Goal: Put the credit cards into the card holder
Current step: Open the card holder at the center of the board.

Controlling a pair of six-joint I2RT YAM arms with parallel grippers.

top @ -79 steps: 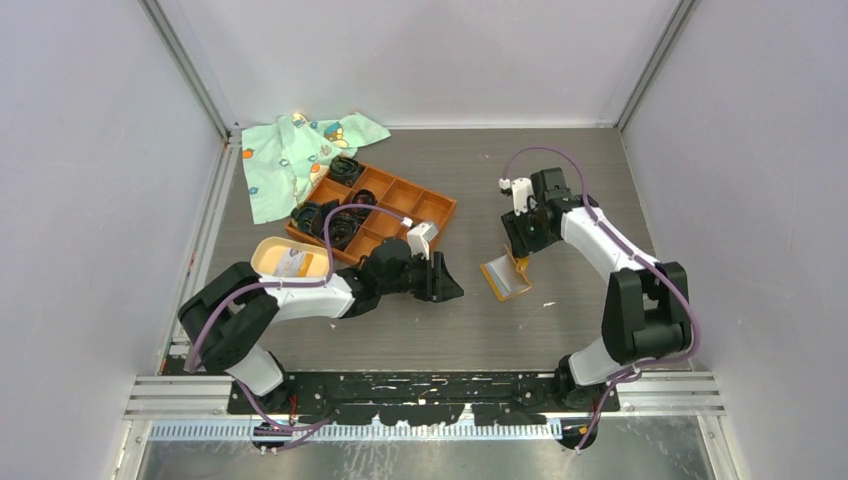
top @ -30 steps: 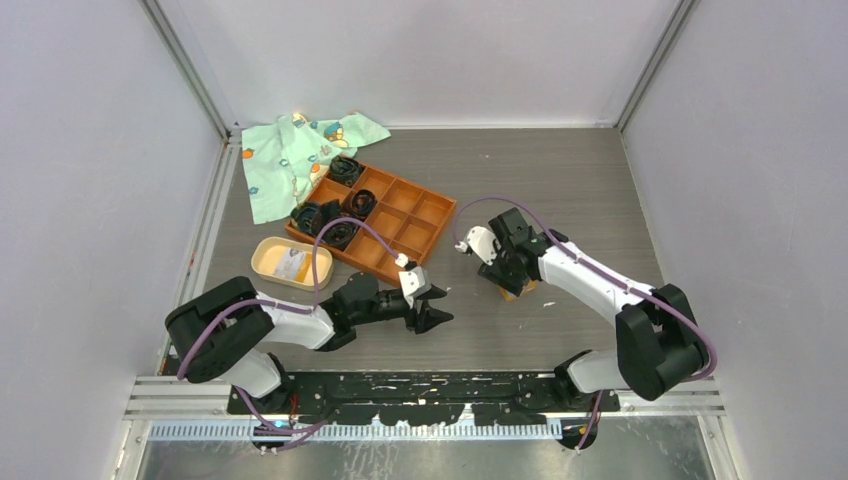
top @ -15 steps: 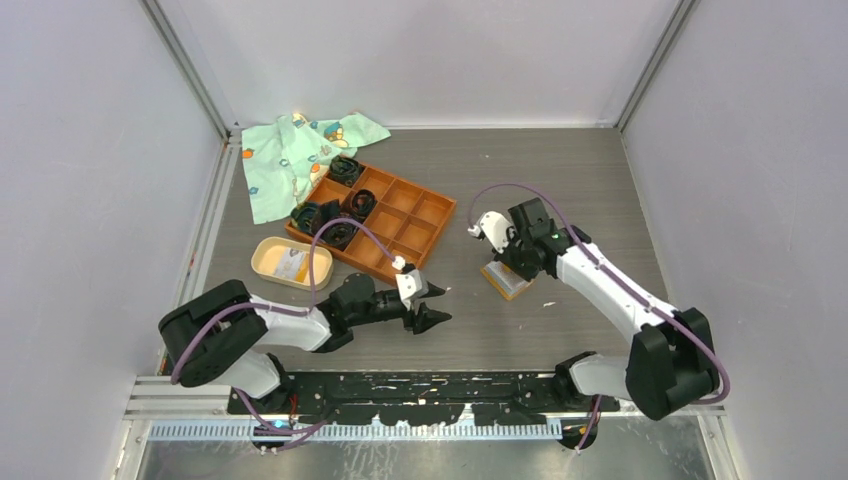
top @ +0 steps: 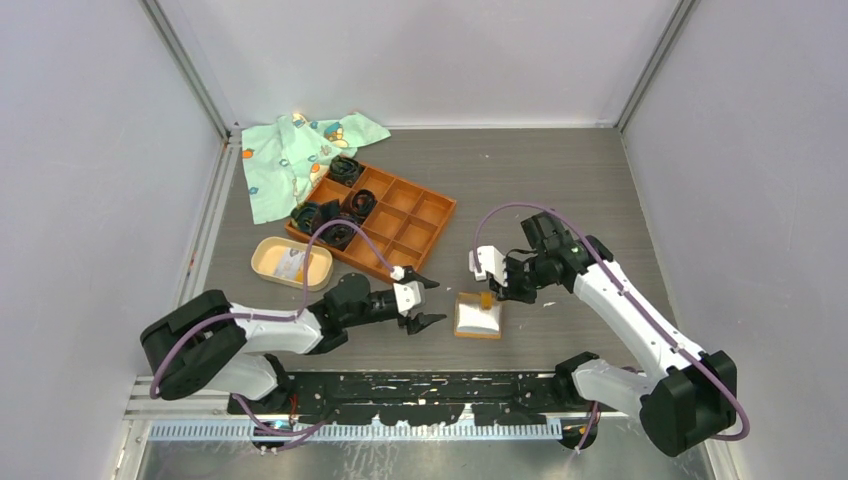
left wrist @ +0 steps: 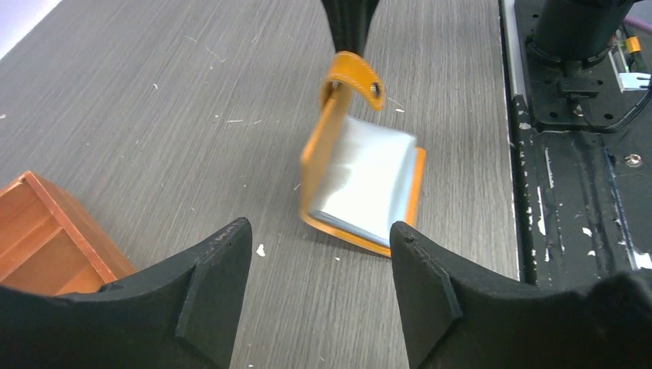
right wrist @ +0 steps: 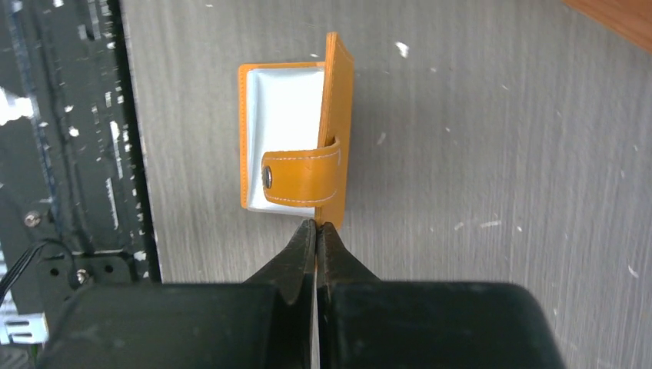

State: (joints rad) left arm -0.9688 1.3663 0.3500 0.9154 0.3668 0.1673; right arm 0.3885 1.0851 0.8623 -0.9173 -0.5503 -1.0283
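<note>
Card holder: the orange snap-button wallet. Your small beige oval tray with a raised rim (top: 291,262) lies flat at the left, just beside the orange grid tray (top: 432,212). Its long axis runs left to right, with the right end a little nearer to the arm bases.
Count: one oval tray, one grid tray, one orange snap-button wallet (top: 478,318).
Left gripper (top: 428,301): the arm is stretched low to the right, jaws apart and empty, facing the wallet.
Right gripper (top: 488,297): it points down and is pinched on the wallet's raised cover.

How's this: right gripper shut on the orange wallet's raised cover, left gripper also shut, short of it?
No: the left gripper is open, jaws wide in the left wrist view. Rest holds: short of the orange wallet, right gripper shut on its cover.
</note>
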